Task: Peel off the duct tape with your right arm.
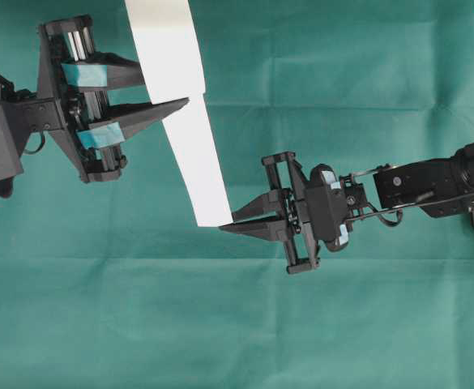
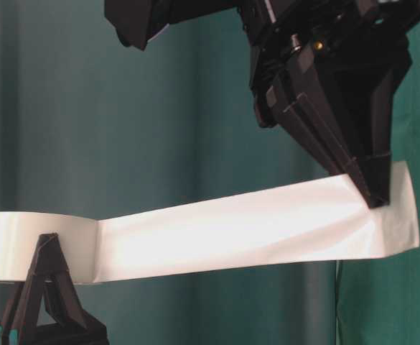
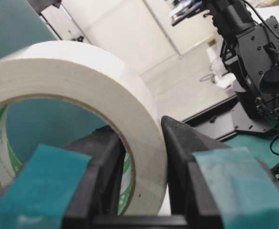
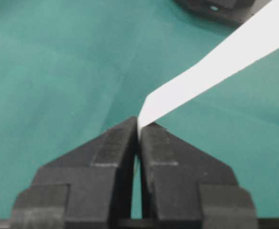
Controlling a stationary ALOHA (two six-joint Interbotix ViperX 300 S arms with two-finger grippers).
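Pinching the duct tape's (image 1: 180,97) loose end, the right end effector (image 1: 238,220) draws it taut while the left end effector (image 1: 160,91) clamps the roll's wall as an anchor.

The tape roll (image 3: 82,90) is showing plain white on its outside, with green printing on the pale inner core at about eight o'clock in the left wrist view. The loose strip (image 1: 200,166) is showing the same unmarked white. The cloth (image 1: 99,308) under everything is showing an even teal green with faint fold lines. The left gripper (image 1: 168,91) is black, wearing teal tape patches on its fingers (image 3: 225,186). The right gripper (image 1: 228,223) is plain black, its wrist module (image 1: 330,207) carrying light-blue and white bits toward three o'clock.
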